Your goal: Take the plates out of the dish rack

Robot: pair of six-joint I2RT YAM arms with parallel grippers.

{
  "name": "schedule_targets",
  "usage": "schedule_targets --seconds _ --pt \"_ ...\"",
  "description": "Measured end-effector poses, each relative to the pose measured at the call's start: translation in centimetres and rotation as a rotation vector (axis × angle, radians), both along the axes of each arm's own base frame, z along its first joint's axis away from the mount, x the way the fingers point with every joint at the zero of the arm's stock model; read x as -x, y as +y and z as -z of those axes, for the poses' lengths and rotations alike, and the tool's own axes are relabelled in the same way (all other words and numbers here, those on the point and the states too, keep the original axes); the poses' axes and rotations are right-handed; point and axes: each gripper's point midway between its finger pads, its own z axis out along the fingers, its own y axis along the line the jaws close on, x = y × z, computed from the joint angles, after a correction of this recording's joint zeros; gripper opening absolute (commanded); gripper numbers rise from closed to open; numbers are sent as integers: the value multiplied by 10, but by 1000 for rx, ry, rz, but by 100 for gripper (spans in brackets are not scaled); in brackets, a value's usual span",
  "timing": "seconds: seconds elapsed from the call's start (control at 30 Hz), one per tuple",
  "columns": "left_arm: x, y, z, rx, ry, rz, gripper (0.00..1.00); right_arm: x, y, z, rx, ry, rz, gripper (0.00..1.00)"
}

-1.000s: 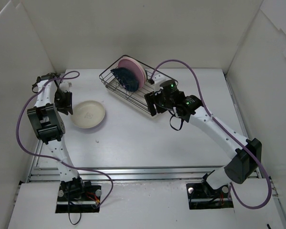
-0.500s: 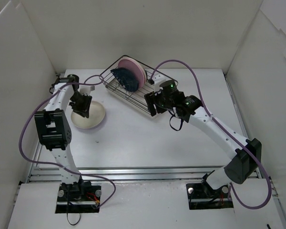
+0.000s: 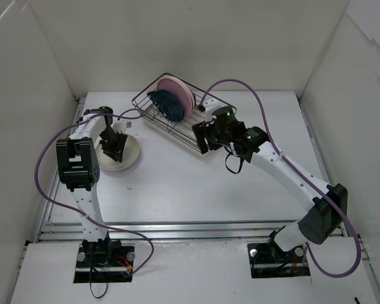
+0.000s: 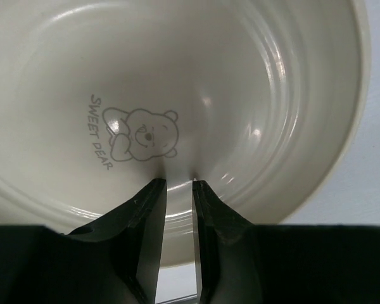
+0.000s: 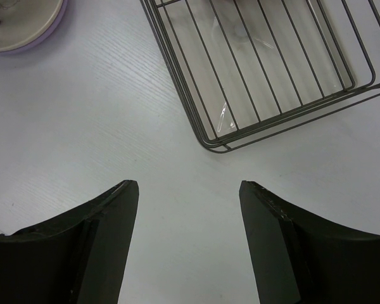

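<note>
The dark wire dish rack (image 3: 180,120) stands at the back centre. A pink plate (image 3: 175,88) and a dark blue wavy plate (image 3: 164,104) stand on edge at its far end. A cream plate (image 3: 128,155) lies flat on the table to the left, on top of a lavender plate whose rim shows in the right wrist view (image 5: 61,25). My left gripper (image 3: 114,147) points down into the cream plate (image 4: 196,76), above its bear print; the jaws are nearly together and hold nothing. My right gripper (image 5: 189,187) is open and empty over the table, at the rack's near corner (image 5: 215,145).
White walls close in the table on the left, back and right. The near half of the rack (image 5: 272,69) holds no plates. The purple cables loop over both arms, one close to the rack's left corner (image 3: 136,113).
My left arm has swung right from the left wall and its gripper now sits over the cream plate. The right arm and the rack have not moved.
</note>
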Motion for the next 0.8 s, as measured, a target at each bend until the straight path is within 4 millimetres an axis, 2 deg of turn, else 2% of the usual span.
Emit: schedule_targets --seconds 0.57,0.67,0.7,0.73,0.8 --pt "-10 6 1 -37 -35 -10 23 -1 -6 0 17 -9 26 66" --pt "-18 4 -11 -25 -63 -9 24 -1 -7 -4 10 -15 34 61" --pt "-24 3 -19 -19 -84 -10 25 -1 -8 -7 4 -22 39 57" --pt "-31 3 -27 -15 -110 -12 25 -1 -8 -11 -5 -31 43 49" --pt "-44 2 -49 -8 -173 -15 26 -4 -8 -23 -20 -54 59 43"
